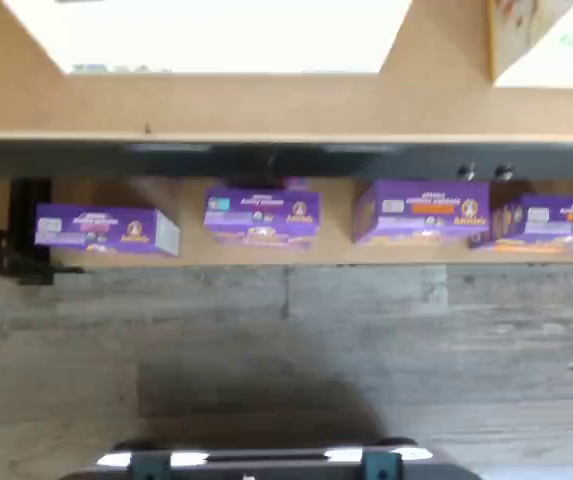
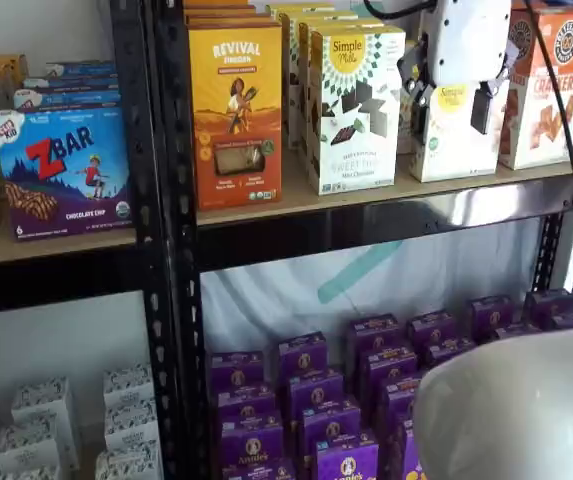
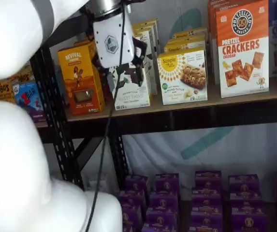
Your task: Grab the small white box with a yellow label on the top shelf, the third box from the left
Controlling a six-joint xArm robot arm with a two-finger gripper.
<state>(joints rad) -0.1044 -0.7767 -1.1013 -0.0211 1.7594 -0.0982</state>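
Observation:
The small white box with a yellow Simple Mills label (image 3: 182, 77) stands on the top shelf between a taller white Sweet Thins box (image 3: 131, 89) and an orange pretzel crackers box (image 3: 242, 48). In a shelf view the small white box (image 2: 451, 145) is partly hidden behind my gripper (image 2: 449, 95). The gripper has a white body and two black fingers with a plain gap between them, and it holds nothing. It hangs in front of the shelf at box height. In a shelf view the gripper (image 3: 120, 65) lines up with the Sweet Thins box. The wrist view shows the fingertips at its bottom edge.
An orange Revival box (image 2: 236, 100) stands at the left end of the top shelf (image 2: 366, 200). Black uprights (image 2: 166, 250) frame the rack. Several purple boxes (image 2: 366, 380) lie on the low level and also show in the wrist view (image 1: 261, 215). My white arm (image 3: 17, 159) fills a shelf view's left side.

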